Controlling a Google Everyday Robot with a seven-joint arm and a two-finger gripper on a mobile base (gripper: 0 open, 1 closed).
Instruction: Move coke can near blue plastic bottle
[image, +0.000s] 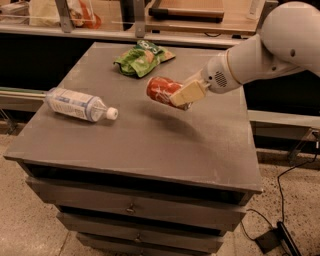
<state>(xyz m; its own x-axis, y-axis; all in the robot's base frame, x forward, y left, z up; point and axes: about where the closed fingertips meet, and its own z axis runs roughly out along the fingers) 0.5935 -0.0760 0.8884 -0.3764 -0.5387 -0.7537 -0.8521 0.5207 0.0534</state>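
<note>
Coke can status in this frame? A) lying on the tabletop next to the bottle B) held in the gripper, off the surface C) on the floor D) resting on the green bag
B: the gripper is shut on the coke can, which hangs above the tabletop over its own shadow, apart from the blue plastic bottle lying on its side.

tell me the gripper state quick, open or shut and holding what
Gripper: shut on the coke can, held in the air over the table, apart from the plastic bottle lying on its side.
</note>
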